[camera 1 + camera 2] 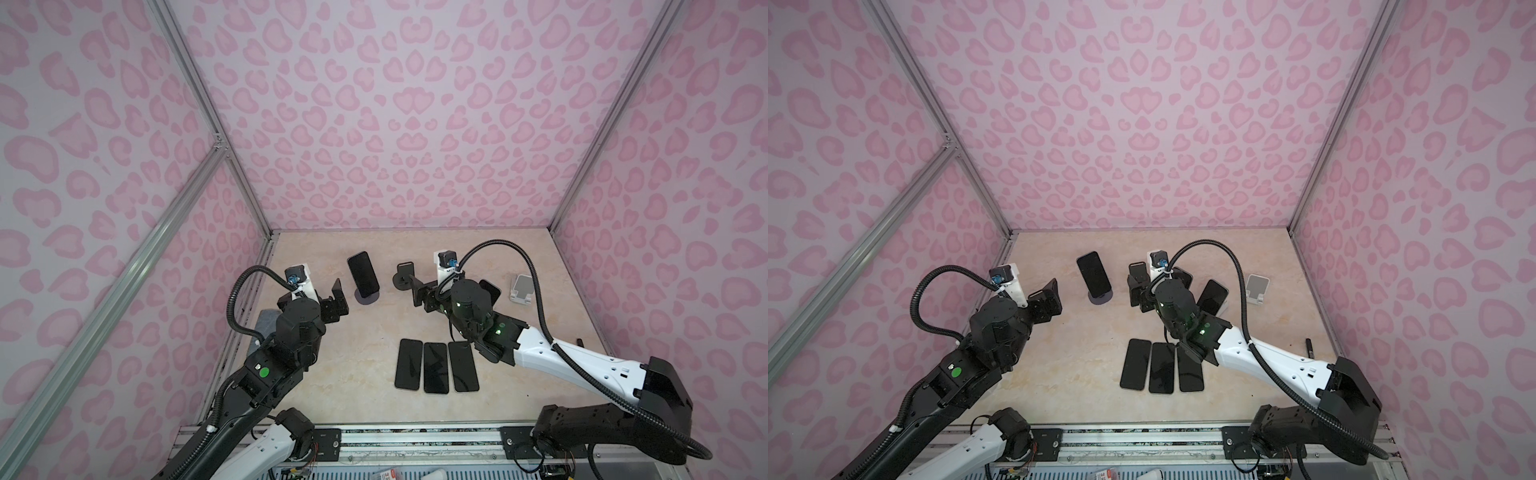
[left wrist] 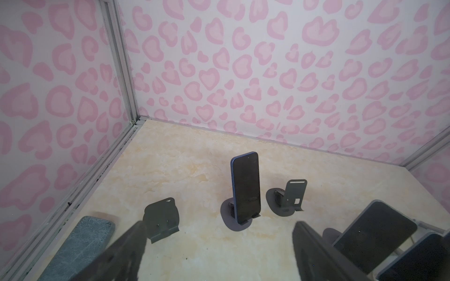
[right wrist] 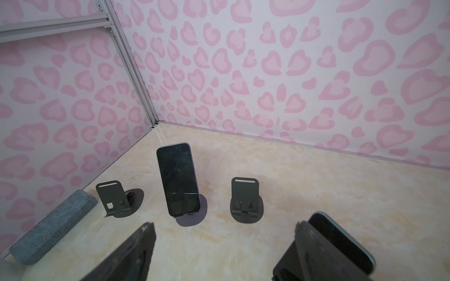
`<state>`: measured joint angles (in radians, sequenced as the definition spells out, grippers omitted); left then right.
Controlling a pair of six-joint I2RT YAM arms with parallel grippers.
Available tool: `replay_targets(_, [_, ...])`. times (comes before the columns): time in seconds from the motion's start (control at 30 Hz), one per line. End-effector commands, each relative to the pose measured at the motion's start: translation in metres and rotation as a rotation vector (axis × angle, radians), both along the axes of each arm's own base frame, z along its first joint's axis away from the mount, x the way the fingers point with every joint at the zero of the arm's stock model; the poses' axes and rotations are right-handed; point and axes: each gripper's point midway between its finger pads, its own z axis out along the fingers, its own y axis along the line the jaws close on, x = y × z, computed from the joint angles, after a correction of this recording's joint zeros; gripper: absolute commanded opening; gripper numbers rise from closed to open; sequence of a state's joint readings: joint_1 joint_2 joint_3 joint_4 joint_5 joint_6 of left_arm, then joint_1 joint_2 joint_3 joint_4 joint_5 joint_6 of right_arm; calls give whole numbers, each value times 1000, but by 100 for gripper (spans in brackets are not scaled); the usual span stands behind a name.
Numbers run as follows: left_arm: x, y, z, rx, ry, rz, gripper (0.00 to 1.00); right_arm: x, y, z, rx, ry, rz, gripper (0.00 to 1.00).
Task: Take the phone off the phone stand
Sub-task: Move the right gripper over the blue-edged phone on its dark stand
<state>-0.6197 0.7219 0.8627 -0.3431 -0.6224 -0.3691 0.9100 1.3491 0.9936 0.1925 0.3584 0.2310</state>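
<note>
Left gripper (image 2: 219,226): jaws spread wide, nothing between them, clear of every object. It sits high over the table (image 1: 332,374), on the left, facing the back wall. Right gripper (image 3: 224,225): jaws likewise apart and empty, positioned right of centre.

Ahead of both grippers stands the phone (image 1: 364,274), dark screen, upright and leaning slightly back, its lower edge seated in the lip of the phone stand (image 1: 368,298), which has a round base. Neither gripper touches it. In the left wrist view the phone (image 2: 246,187) stands just past the gap between the fingers.

Two empty dark stands flank it: one near the left gripper (image 2: 160,219), one on the far side (image 2: 289,197). A second phone (image 1: 1212,297) leans on another support close beside the right arm; its support is mostly hidden. A white stand (image 1: 521,286) sits empty further right.

Nearer the front edge, three phones (image 1: 436,365) lie flat side by side, screens up. A grey block (image 2: 85,243) lies along the left wall.
</note>
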Motion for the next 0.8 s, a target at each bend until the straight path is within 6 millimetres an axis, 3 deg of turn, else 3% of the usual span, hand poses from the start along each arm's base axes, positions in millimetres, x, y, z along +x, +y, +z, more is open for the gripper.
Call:
replay_targets(0.0, [-4, -3, 24, -62, -43, -30, 96, 3, 11, -7, -70, 27, 13, 91])
replay_targets(0.1, [-8, -1, 22, -76, -47, -32, 96, 8, 24, -10, -89, 76, 26, 91])
replay_targets(0.27, [-19, -8, -4, -109, 32, -94, 97, 3, 57, -28, -158, 178, 170, 92])
replay_targets(0.63, [-50, 9, -64, -213, 149, -62, 96, 11, 77, -29, -203, 187, 215, 95])
replay_targets(0.77, [-59, 17, -72, -297, 115, -40, 96, 20, 86, -32, -229, 190, 211, 97])
